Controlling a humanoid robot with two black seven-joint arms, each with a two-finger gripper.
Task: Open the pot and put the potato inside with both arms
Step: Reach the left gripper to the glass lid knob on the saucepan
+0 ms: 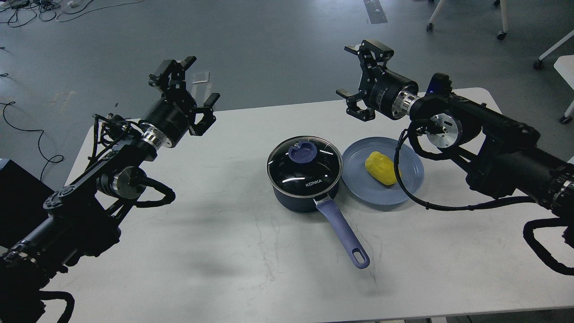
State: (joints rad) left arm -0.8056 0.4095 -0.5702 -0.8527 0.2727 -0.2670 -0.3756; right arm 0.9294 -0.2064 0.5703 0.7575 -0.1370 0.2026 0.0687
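Nothing grasped yet, so this looks like the very start. The left tool [190, 92] and right tool [364, 78] both hover high over the far side of the bench [179, 251], jaws spread wide, both empty. The pot [304, 181] sits mid-bench with its glass lid [305, 167] on, handle pointing near-right. Just right of it, the potato [381, 168] lies on the blue plate [358, 179]. Next, I'd judge, one tool must drop onto the lid's knob [302, 152] and lift.
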